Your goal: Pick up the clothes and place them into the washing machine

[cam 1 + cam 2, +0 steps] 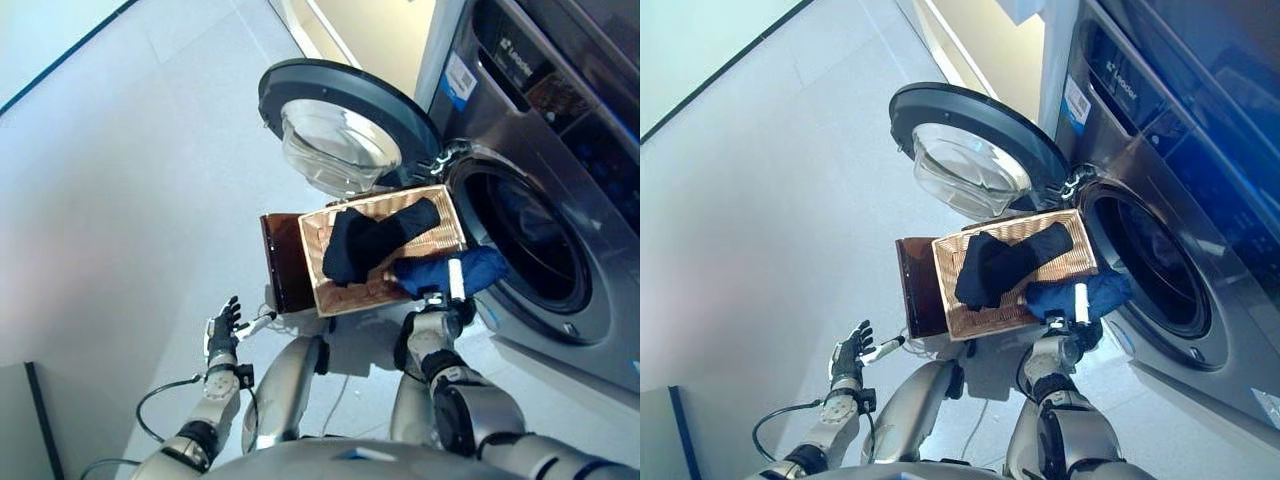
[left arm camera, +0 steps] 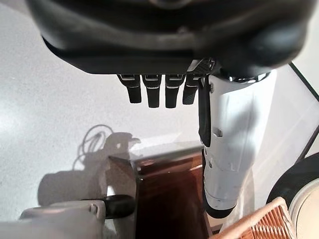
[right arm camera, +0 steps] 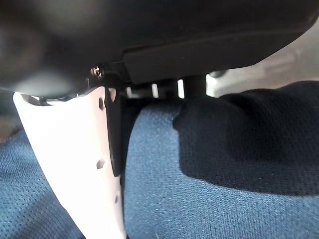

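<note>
A shallow wicker basket [image 1: 330, 290] rests on a dark brown box [image 1: 283, 262] before the washing machine's open drum [image 1: 530, 240]. A black garment [image 1: 375, 238] lies across the basket. My right hand [image 1: 440, 300] is at the basket's near right corner, with its white thumb pressed on a blue garment [image 1: 450, 270] that bulges over the rim toward the drum. The right wrist view shows the blue garment [image 3: 209, 189] pinched between thumb and fingers. My left hand [image 1: 222, 325] hangs open over the floor left of the box, its fingers [image 2: 157, 92] straight.
The machine's round door [image 1: 340, 130] stands open behind the basket, on its left side. The machine's steel front [image 1: 600, 330] fills the right. Pale floor [image 1: 120, 200] lies to the left. The box [image 2: 169, 189] and a basket corner [image 2: 264, 224] show in the left wrist view.
</note>
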### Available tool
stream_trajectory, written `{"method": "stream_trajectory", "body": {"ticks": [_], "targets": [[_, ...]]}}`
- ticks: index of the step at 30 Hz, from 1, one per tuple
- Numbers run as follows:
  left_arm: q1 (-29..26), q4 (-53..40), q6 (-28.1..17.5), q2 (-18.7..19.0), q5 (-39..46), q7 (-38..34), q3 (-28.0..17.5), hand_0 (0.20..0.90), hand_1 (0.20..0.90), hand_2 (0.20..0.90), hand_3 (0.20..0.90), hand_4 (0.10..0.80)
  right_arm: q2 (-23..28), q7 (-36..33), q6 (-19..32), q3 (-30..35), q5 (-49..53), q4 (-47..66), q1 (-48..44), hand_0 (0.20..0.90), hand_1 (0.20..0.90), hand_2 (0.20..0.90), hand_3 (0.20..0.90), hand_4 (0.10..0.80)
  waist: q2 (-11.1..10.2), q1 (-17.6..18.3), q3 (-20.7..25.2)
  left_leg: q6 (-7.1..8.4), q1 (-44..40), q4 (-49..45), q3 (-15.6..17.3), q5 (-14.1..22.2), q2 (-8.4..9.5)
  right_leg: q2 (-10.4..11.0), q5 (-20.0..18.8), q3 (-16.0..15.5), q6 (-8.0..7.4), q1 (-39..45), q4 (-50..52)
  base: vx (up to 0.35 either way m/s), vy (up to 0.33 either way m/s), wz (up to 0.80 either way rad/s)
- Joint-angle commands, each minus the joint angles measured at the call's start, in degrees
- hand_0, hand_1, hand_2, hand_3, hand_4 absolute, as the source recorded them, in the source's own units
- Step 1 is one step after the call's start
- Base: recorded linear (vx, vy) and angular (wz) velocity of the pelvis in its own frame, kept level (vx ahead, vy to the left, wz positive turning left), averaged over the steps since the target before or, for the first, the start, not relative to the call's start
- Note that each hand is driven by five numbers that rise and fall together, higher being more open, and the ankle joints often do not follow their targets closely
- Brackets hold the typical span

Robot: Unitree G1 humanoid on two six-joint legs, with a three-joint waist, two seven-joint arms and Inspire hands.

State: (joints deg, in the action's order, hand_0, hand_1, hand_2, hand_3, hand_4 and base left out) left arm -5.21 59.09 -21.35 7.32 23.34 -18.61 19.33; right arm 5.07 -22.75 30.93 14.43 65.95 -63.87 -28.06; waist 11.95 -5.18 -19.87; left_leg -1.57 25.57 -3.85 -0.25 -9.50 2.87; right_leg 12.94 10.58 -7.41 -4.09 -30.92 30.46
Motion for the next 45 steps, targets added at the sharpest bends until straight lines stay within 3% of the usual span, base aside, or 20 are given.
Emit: {"method": "stream_trajectory", "body": {"ticks": [1,4,7,11,12,13,18,31,36,39,40,41,42,45], "targets": [[-0.2,0.5,-4.0,0.9,1.6,0.0,0.4,0.9,0.9,0.9,0.9,0.8,4.9,-1.8,5.9,3.4,-1.3,3.2,-4.9,0.2,0.2,0.2,0.2,0.3,1.7,0.5,0.8,2.17,0.9,-2.9,-0.4,5.4,2.54,1.3,-9.5,-1.0,-1.32,5.1,-13.5,0.062,0.021,-0.05],[0.4,0.3,-4.0,1.1,1.5,0.6,0.8,0.9,0.9,0.9,0.9,0.8,9.6,-3.6,6.2,6.0,-2.5,2.7,-8.4,0.2,0.2,0.2,0.2,0.3,2.7,-0.1,1.4,2.19,0.8,-2.5,-0.3,5.5,2.66,1.4,-9.6,-0.8,-1.5,5.2,-14.0,0.047,0.019,-0.02],[1.2,0.1,-4.4,2.4,1.0,1.1,0.7,0.9,0.9,0.9,0.9,0.8,21.2,-7.8,5.9,7.5,-7.6,3.1,-15.4,0.2,0.2,0.2,0.2,0.3,3.8,-1.1,2.8,2.19,0.6,-1.6,-0.4,5.5,3.07,1.8,-10.2,-0.4,-1.9,5.4,-15.3,0.062,0.021,0.01],[1.1,-0.8,-4.7,4.4,0.9,1.3,0.5,0.9,0.9,0.9,0.9,0.8,36.0,-9.9,4.5,3.5,-11.2,2.3,-25.6,0.2,0.2,0.2,0.2,0.3,4.5,-2.7,4.1,2.34,0.7,-0.7,-0.2,5.2,3.28,2.2,-10.7,0.2,-2.18,4.7,-16.1,0.015,0.009,-0.02],[0.9,-1.2,-4.6,4.6,0.7,1.3,0.6,0.9,0.9,0.9,0.9,0.8,39.4,-9.8,4.0,1.5,-11.2,1.0,-28.6,0.321,0.321,0.321,0.321,0.386,4.7,-3.0,4.3,2.34,0.8,-0.6,-0.2,5.1,3.37,2.2,-10.8,0.5,-2.18,4.3,-15.9,0.0,0.0,0.0],[0.9,-1.7,-4.6,4.9,0.5,1.3,0.8,0.9,0.9,0.9,0.9,0.8,42.3,-9.6,3.6,0.0,-11.3,0.4,-30.8,0.9,0.9,0.9,0.9,0.8,4.7,-3.3,4.5,2.35,0.8,-0.4,-0.2,5.1,3.46,2.3,-10.7,0.6,-2.19,4.0,-15.8,0.0,0.0,0.0],[0.5,-1.9,-4.3,4.9,0.8,1.7,0.4,0.9,0.9,0.9,0.9,0.8,44.4,-6.3,1.3,-2.9,-10.6,-0.2,-32.1,0.9,0.9,0.9,0.9,0.8,4.6,-3.2,4.8,2.45,0.9,-0.2,0.1,5.0,3.39,2.3,-10.7,1.1,-2.12,3.6,-15.6,0.022,0.01,-0.08],[0.3,1.3,-3.5,3.3,2.7,3.0,-1.2,0.9,0.9,0.9,0.9,0.8,34.4,-2.7,-0.6,-1.0,-9.2,-6.7,-26.2,0.9,0.9,0.9,0.9,0.8,3.2,-2.4,4.2,2.32,0.6,-1.3,0.0,5.9,2.83,1.3,-10.2,1.5,-1.53,4.1,-15.1,0.009,0.002,-0.01],[-1.6,2.8,-2.8,4.7,-0.5,1.4,-3.4,0.9,0.9,0.9,0.9,0.8,30.6,-4.9,-10.0,-10.0,-24.6,-13.4,-23.6,0.9,0.9,0.9,0.9,0.8,0.5,-1.9,2.2,2.42,1.4,-3.3,0.0,6.0,2.29,0.7,-10.2,0.9,-0.86,3.9,-13.5,-0.041,-0.053,0.08],[-2.0,2.8,-2.9,5.1,-0.9,1.0,-4.6,0.9,0.9,0.9,0.9,0.8,26.3,-3.6,-11.3,-12.9,-27.8,-9.7,-20.3,0.9,0.9,0.9,0.9,0.8,-1.0,-1.1,1.3,2.5,1.9,-4.2,-0.2,6.0,2.11,0.2,-10.0,0.8,-0.53,3.9,-13.0,-0.023,-0.067,0.0],[-2.0,3.6,-2.8,5.1,-0.5,1.3,-5.9,0.9,0.9,0.9,0.9,0.8,20.3,-1.2,-12.1,-15.3,-28.5,-5.7,-16.1,0.9,0.9,0.9,0.9,0.8,-3.2,-0.7,0.8,2.59,2.0,-5.0,-0.7,6.1,1.77,-0.2,-9.7,0.2,-0.24,4.4,-12.5,-0.008,-0.104,-0.02],[-1.9,3.6,-2.8,5.2,-0.5,1.4,-5.9,0.9,0.9,0.9,0.9,0.8,20.1,-1.4,-12.1,-15.3,-28.6,-5.4,-15.9,0.9,0.9,0.9,0.9,0.8,-3.3,-0.6,0.8,2.59,2.0,-5.0,-0.7,6.1,1.8,-0.2,-9.7,0.1,-0.24,4.4,-12.5,0.012,-0.111,0.01],[-2.2,4.3,-2.5,5.0,0.1,1.6,-6.5,0.9,0.9,0.9,0.9,0.8,16.3,-0.6,-12.2,-16.9,-29.3,-2.5,-12.9,0.9,0.9,0.9,0.9,0.8,-4.8,-0.3,0.8,2.59,1.8,-5.1,-0.9,6.2,1.49,-0.5,-9.8,-0.2,-0.2,4.8,-12.7,0.011,-0.036,0.1],[-2.2,5.3,-2.5,4.8,0.7,1.7,-6.9,0.9,0.9,0.9,0.9,0.8,12.9,-0.5,-11.9,-18.1,-30.1,0.9,-10.0,0.9,0.9,0.9,0.9,0.8,-6.2,0.1,1.0,2.57,1.2,-4.9,-1.0,6.3,1.18,-1.0,-9.9,-0.4,-0.16,5.5,-13.1,0.012,-0.037,0.13]]}}
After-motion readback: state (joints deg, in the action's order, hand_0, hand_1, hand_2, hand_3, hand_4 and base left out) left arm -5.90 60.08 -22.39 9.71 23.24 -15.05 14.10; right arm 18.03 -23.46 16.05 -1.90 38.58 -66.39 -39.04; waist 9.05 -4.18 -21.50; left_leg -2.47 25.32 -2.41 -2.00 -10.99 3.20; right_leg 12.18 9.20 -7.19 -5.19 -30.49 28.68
